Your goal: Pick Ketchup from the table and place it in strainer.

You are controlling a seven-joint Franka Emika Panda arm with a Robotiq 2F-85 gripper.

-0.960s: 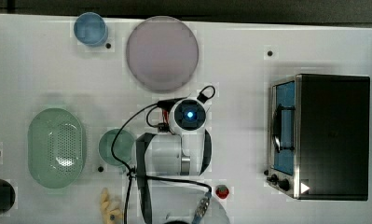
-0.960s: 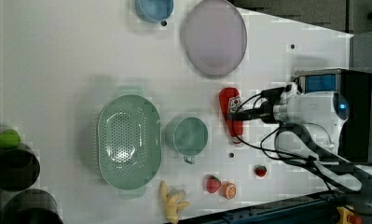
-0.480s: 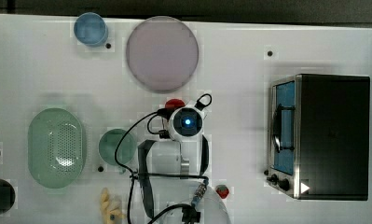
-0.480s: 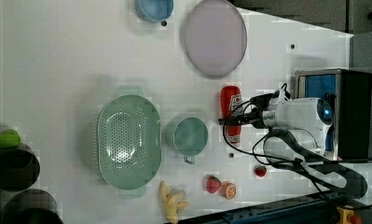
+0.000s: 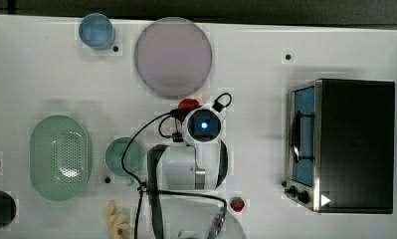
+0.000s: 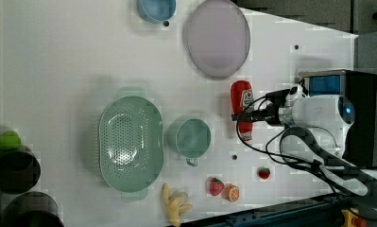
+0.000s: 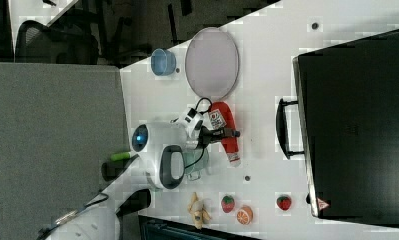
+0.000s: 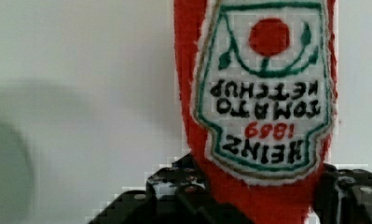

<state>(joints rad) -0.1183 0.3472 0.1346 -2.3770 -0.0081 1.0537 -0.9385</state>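
The ketchup [image 6: 241, 101] is a red bottle with a white label, held just above the white table between the purple plate and the teal cup [image 6: 190, 138]. In the top view its red end [image 5: 188, 104] peeks out past the arm's wrist. My gripper [image 6: 243, 116] straddles the bottle's narrower part, and in the wrist view the ketchup [image 8: 258, 93] fills the space between my black fingers [image 8: 174, 189], which press on both of its sides. The strainer [image 5: 37, 149], a pale mint oval basket, stands at the top view's left, beyond the cup [image 5: 119, 155].
A purple plate [image 5: 172, 57] and a blue bowl [image 5: 96, 31] lie at the top view's upper edge. A black toaster oven [image 5: 345, 144] stands at the top view's right. Toy strawberries [image 6: 216, 186], an orange slice [image 6: 232, 192] and a banana [image 6: 174, 205] lie near the front edge.
The arm has gone down to the ketchup and come back up with it, and the jaws have narrowed from wide open onto the bottle's sides. The bottle has been lifted off the table.
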